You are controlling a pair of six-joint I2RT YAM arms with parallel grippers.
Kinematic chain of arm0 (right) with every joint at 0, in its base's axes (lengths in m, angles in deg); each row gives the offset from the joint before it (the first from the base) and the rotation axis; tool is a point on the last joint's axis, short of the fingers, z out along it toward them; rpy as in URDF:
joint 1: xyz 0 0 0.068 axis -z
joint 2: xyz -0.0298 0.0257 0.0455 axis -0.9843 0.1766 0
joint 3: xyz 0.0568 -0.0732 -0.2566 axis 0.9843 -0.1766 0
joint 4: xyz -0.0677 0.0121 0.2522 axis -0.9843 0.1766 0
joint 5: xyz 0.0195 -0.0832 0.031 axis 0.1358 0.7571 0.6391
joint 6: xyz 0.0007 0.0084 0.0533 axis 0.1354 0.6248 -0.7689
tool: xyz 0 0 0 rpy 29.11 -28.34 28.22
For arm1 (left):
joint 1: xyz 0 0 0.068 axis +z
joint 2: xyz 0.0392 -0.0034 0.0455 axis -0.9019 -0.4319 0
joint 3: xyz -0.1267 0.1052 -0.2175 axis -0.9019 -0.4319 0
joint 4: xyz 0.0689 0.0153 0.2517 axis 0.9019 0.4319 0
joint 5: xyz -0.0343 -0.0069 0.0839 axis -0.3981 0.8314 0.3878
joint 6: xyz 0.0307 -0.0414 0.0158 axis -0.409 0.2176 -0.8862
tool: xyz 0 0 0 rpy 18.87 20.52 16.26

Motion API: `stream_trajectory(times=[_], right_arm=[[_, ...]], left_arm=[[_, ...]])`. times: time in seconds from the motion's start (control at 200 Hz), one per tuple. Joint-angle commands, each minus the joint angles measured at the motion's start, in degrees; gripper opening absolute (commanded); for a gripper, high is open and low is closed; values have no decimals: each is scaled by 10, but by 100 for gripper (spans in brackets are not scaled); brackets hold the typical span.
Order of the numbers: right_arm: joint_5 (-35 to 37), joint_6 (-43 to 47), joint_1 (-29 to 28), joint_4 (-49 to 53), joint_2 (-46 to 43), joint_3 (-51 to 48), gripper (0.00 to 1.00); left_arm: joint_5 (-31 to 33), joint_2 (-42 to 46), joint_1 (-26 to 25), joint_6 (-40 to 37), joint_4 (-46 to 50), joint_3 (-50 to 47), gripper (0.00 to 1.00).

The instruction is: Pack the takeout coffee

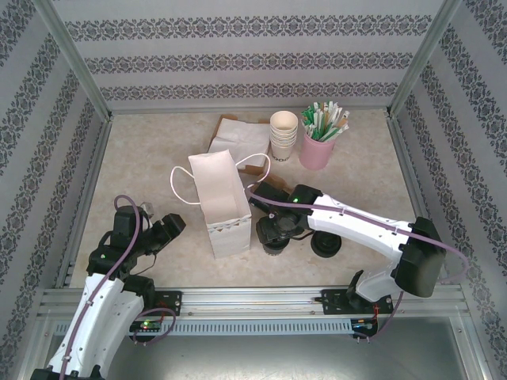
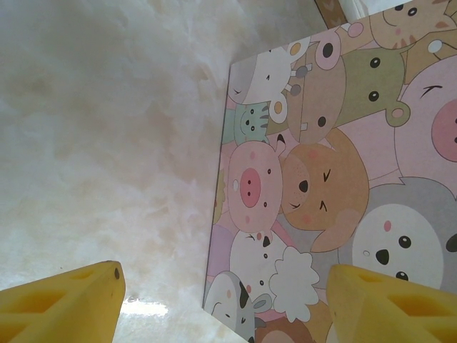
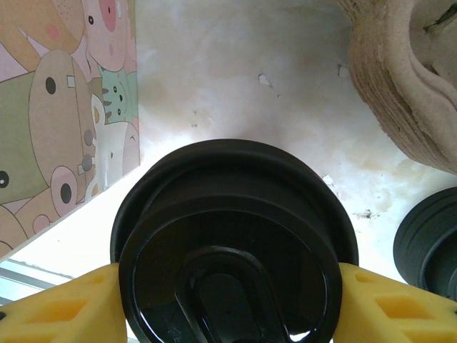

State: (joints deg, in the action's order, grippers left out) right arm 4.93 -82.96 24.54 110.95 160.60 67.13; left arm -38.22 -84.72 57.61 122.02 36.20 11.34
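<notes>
Nearest you, your left arm rises from its base at the near edge of the table point(image 1: 158, 150) and folds at the elbow. It aims the left gripper point(image 1: 168, 227) rightward, low, at the paper bag point(image 1: 223, 207). In the left wrist view its yellow fingers point(image 2: 71, 300) stand wide apart with nothing between them. The bag's cartoon-animal side stands upright just ahead, clear of both.

Your right arm starts at the near right and stretches leftward across the table. Its wrist tips down so that the right gripper point(image 1: 273, 231) sits over the takeout coffee point(image 3: 235, 236). In the right wrist view the two yellow pads meet the black dome lid on opposite sides, so the claw is clamped on the cup. You cannot tell from here whether the cup's base rests on the table.

The cup is just right of the bag's near end, with a strip of bare table between them. The black lid pile point(image 1: 325, 244) sits near its other side, under your right forearm.

The bag stands upright, mouth open, its white handle looping off to the left. Farther back lie the napkins point(image 1: 236, 133). To their right stands the stack of cream cups point(image 1: 283, 136), then the pink cup point(image 1: 318, 150) holding green and white sticks.
</notes>
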Motion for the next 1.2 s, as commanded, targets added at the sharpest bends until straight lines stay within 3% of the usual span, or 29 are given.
stream_trajectory(times=[0.0, 0.165, 0.689, 1.194], right_arm=[[77, -13, 6, 106, 69, -62, 56], [2, -34, 19, 33, 22, -101, 55], [26, -120, 37, 68, -73, -67, 56], [37, -157, 30, 56, -88, -48, 74]], left_arm=[[3, 1, -8, 4, 4, -9, 75], [1, 0, -7, 6, 6, -10, 75], [-7, 1, -8, 8, 2, -13, 75], [-7, 2, -7, 8, 4, -11, 75]])
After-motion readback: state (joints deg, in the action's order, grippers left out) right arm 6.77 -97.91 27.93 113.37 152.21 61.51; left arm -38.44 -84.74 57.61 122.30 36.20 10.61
